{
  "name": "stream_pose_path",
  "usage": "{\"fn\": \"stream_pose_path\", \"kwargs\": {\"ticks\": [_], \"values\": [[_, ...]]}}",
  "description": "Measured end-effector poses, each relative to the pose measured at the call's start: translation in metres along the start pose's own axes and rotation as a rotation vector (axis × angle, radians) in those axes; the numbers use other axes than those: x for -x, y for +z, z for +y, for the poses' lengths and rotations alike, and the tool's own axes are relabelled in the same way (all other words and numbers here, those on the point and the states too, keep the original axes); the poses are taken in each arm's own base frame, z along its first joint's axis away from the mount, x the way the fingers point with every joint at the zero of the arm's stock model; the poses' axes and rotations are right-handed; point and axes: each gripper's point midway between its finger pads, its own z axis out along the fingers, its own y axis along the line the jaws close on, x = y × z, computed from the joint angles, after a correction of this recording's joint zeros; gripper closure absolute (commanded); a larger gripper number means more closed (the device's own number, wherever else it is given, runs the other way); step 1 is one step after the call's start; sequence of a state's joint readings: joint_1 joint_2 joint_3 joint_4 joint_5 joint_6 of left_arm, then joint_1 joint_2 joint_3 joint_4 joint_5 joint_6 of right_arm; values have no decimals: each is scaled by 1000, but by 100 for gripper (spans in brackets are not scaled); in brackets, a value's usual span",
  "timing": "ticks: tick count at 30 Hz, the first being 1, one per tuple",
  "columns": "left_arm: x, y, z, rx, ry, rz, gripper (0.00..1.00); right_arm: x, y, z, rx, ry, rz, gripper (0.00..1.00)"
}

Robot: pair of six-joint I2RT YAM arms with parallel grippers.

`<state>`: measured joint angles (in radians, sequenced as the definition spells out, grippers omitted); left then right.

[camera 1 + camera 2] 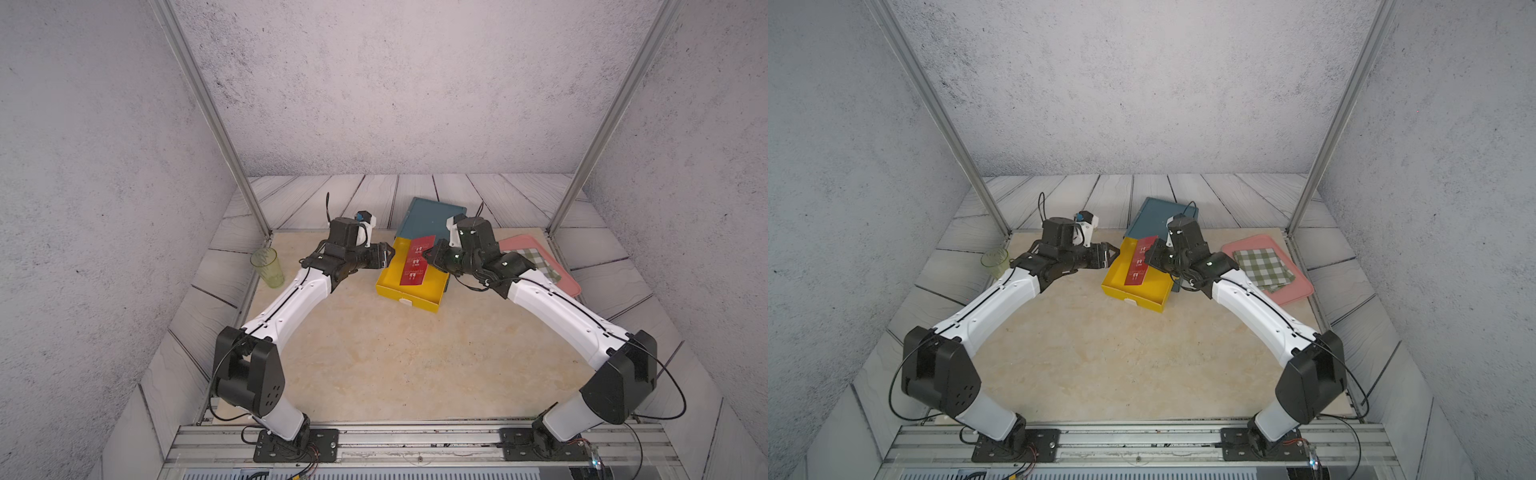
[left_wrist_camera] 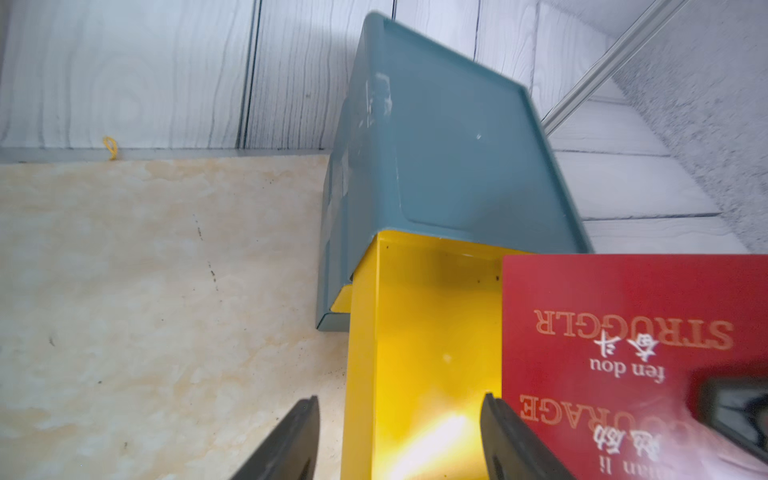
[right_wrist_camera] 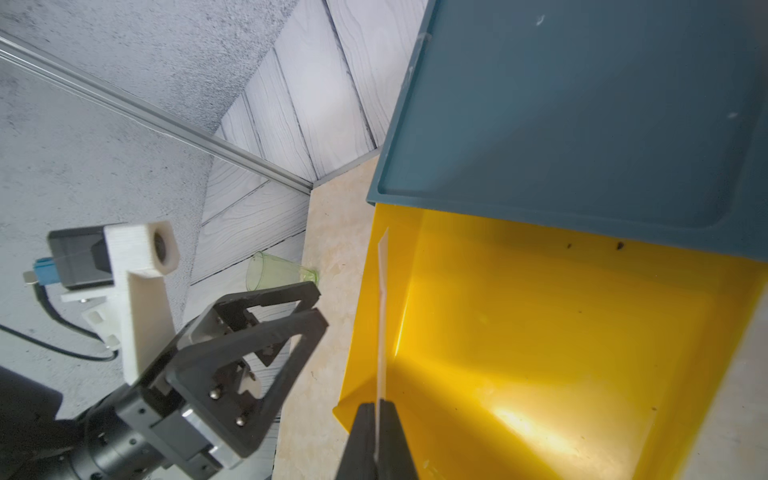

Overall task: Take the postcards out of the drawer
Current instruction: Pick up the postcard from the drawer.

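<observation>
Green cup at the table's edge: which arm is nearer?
Left. The left fingers stand open at the yellow drawer, on the side toward the green cup; the right fingers are farther, over the drawer, pinching the red postcards.

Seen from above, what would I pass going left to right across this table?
Translucent green plastic cup → open black left gripper → yellow plastic drawer → pink plastic tray bearing a green-checked cloth. The red postcards, pinched by the right gripper, overlap the drawer.

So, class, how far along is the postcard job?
Done: the yellow drawer is pulled open. In hand: the right tool is shut on the red postcards, held above the drawer floor. Left: carrying them clear and setting them down. The left tool is open, empty.
</observation>
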<state>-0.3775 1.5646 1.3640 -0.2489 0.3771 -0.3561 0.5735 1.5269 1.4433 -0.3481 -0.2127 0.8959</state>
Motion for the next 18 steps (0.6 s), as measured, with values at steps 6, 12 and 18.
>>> {"fn": "stream_pose_path", "kwargs": {"ticks": [6, 12, 18], "values": [[28, -35, -24, -248, -70, -85, 30, 7, -33, -3, 136, 12, 12, 100], [17, -35, -56, -516, -145, -38, 30, 8, -44, 9, 313, 8, 50, 100], [-14, -36, -74, -592, -158, 31, 30, -5, -47, 26, 453, -4, 112, 100]]}}
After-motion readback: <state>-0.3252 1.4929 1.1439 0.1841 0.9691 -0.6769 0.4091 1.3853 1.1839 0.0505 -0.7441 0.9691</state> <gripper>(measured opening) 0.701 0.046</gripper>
